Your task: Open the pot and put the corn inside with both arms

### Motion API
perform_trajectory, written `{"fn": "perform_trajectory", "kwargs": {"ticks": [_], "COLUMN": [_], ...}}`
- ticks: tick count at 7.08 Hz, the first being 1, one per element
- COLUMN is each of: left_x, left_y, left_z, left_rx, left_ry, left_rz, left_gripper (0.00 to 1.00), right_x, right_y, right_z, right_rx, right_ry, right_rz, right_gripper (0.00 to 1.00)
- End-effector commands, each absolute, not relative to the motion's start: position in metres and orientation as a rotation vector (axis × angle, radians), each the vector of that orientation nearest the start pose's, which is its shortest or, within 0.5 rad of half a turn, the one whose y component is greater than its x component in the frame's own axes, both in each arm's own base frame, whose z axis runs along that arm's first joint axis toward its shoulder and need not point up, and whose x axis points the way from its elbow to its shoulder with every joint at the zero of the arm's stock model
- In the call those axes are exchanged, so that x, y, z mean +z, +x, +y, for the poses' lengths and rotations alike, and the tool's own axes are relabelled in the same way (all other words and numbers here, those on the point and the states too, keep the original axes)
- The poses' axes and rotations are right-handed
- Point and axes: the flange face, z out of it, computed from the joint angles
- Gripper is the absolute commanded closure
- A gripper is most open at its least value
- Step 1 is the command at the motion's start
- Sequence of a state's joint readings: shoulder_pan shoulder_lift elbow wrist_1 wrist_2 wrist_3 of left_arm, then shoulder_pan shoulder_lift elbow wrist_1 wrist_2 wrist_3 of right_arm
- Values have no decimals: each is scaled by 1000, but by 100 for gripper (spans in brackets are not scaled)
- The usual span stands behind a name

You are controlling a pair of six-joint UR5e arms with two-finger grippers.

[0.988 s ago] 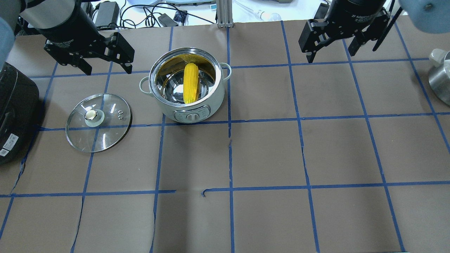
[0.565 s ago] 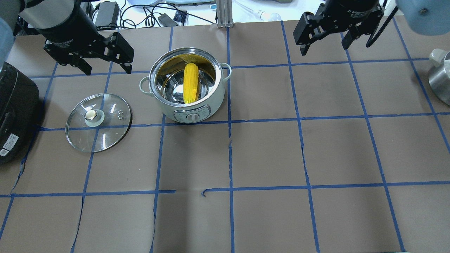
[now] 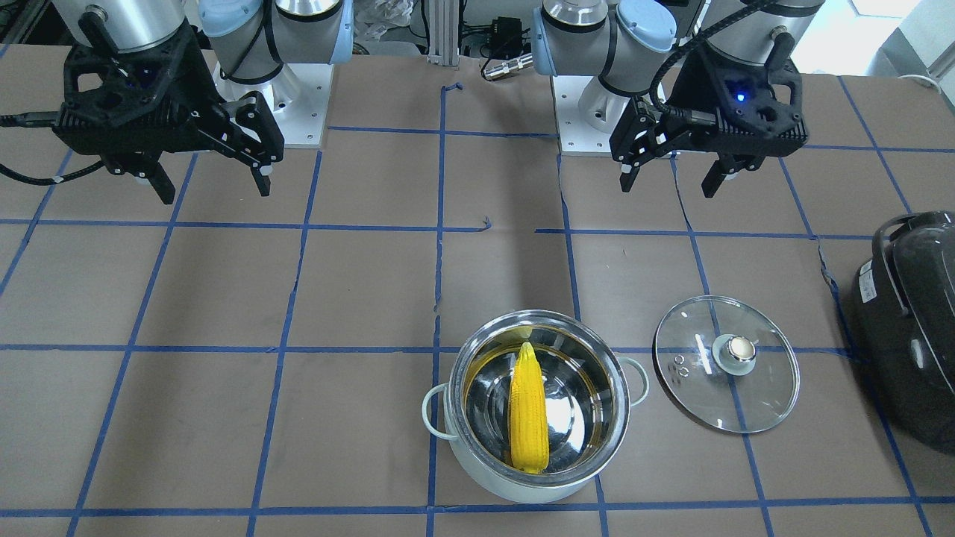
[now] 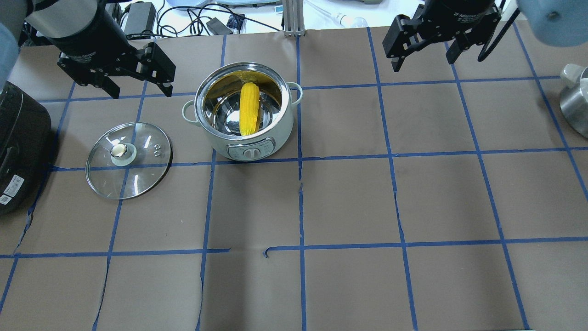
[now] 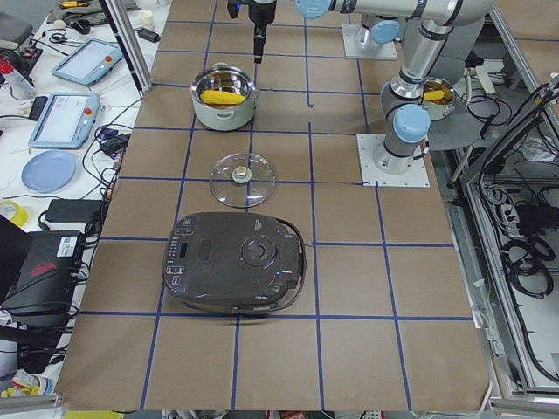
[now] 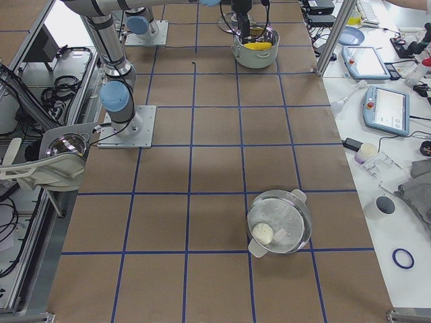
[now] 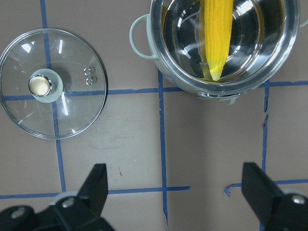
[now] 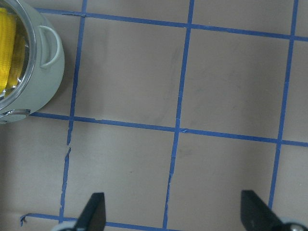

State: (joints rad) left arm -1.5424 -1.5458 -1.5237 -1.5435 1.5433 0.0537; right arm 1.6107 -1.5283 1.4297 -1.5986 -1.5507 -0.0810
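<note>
Bright yellow toy corn cob [image 4: 249, 108] is lying inside the round shiny stainless-steel pot [image 4: 281, 134]. The clear glass lid with metal knob [image 4: 138, 172] is sitting flat near the pot, on the left arm's side. The black two-finger left gripper [image 4: 140, 92] is hovering near the pot with fingers spread wide. The right gripper [image 4: 423, 63] is hanging well apart from it, also spread wide.

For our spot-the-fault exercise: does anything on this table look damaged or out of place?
Only the blue tape: broken near the middle, one tape end curled loose. The corn sits in the pot, lid flat beside it.
</note>
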Motion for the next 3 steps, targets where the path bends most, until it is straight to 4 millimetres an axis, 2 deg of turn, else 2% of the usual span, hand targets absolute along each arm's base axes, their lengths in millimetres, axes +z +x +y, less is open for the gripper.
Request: {"fn": "perform_trajectory", "kwargs": {"ticks": [1, 3], "left_x": [527, 526], "left_y": [-120, -120], "left_z": [-494, -494], "left_rx": [-161, -157], "left_ry": [38, 36], "left_rz": [3154, 3161], "left_gripper": [0, 0], "right_x": [539, 539], "right_y": [156, 156], "right_z": [-514, -514], "right_rx": [-197, -195], "right_ry": [-191, -188], "right_rz": [3114, 3114], "right_gripper": [0, 0]}}
